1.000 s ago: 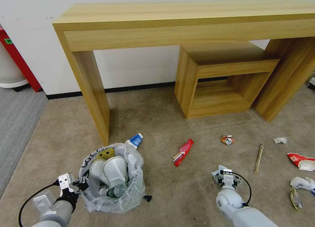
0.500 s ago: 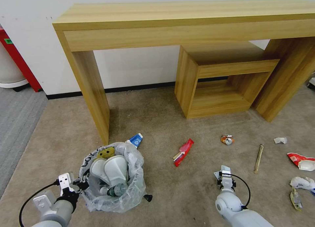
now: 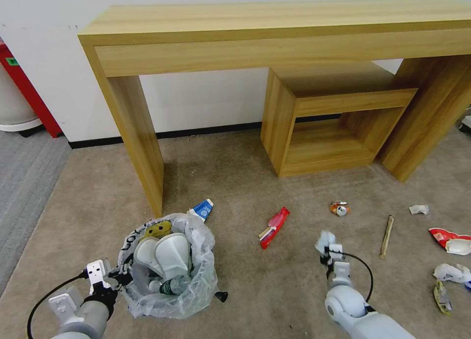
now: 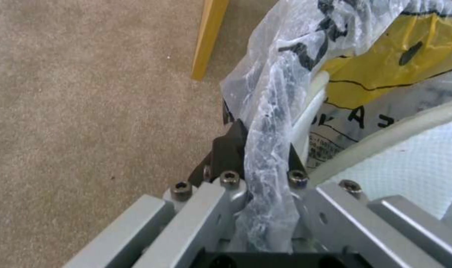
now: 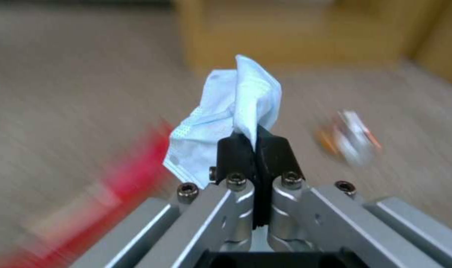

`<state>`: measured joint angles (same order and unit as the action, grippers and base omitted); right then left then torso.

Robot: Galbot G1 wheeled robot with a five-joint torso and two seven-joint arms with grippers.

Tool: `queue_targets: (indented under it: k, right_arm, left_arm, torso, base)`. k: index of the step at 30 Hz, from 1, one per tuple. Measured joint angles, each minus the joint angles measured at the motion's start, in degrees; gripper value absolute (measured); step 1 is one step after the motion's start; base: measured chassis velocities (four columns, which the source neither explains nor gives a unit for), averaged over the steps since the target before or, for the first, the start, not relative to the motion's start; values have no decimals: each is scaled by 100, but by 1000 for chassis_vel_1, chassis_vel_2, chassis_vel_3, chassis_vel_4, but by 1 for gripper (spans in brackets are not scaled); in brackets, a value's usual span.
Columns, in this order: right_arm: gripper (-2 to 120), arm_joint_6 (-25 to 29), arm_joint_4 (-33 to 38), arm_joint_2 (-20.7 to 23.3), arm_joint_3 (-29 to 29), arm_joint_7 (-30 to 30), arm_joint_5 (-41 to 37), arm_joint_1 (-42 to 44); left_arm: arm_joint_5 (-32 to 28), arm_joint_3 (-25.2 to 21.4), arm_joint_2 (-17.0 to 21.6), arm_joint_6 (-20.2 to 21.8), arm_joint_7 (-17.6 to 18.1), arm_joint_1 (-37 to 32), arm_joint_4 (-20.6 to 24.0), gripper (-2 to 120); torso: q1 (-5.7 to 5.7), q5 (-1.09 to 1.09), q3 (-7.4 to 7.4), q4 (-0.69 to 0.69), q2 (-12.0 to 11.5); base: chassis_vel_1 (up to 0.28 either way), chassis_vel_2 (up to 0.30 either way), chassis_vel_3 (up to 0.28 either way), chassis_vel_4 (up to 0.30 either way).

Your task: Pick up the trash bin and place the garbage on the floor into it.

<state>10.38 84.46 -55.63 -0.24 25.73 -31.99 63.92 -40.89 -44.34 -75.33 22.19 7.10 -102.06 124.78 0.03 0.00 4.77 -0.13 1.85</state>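
Head view, one entry per item, as seen from beside the robot.

Trash bin (image 3: pixel 169 265): upright on the beige carpet (image 3: pixel 235 182), near the foot of the wooden desk (image 3: pixel 274 30), lined with a crinkly white bag. Contents: two white slippers (image 3: pixel 164 253), a green-label bottle (image 3: pixel 171 286), a yellow wrapper.

Left gripper (image 3: pixel 114 276): at the bin's near-left rim, fingers (image 4: pixel 228 149) pressed together on the bagged rim, which runs straight through the jaws in the left wrist view.

Right gripper (image 3: pixel 327 248): low over open carpet, right of the bin. Fingers (image 5: pixel 236 149) pinched on a pale blue mask (image 5: pixel 231 108), which stands up out of the closed tips, clear of the floor.

Governing relation: the bin's mouth lies to the robot's left of the mask, well apart, with bare carpet between. The mask would probably have to travel leftward and arrive above the rim. The left arm is at the bin; the right is the carrier.

Loose on the carpet:
- blue-white carton (image 3: pixel 202 210), just behind the bin;
- red wrapper (image 3: pixel 274 226), between bin and right gripper;
- crushed can (image 3: pixel 339 208);
- wooden stick (image 3: pixel 387 237), long axis running away from the robot;
- crumpled paper (image 3: pixel 419 210);
- further wrappers at the far right edge.
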Motion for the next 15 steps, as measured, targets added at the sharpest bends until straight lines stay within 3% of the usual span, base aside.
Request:
queue_targets:
  k: [3,4,7,15]
  right_arm:
    - [0,414,1050,237,-46,-683,-101,-65]
    - [0,414,1050,237,-46,-683,-101,-65]
    - [0,880,1970,537,-348,-1516,-337,-367]
    - [0,1794,2615,1011,-1267,-3062,-1268,-1205]
  left_arm:
    - [31,9,-36,2,-2,-31,53,1]
    - [31,9,-36,2,-2,-31,53,1]
    - [63,11,-62,16,-2,-69,115,1]
    - [106,18,-146,51,-2,-86,199,1]
  torso:
    - [0,-1,-1,1,0]
    - [0,-1,-1,1,0]
    - [0,-2,-1,1,0]
    - [0,0,0,1,0]
  base:
    - [0,0,0,0]
    - [0,0,0,0]
    - [0,0,0,0]
    - [0,0,0,0]
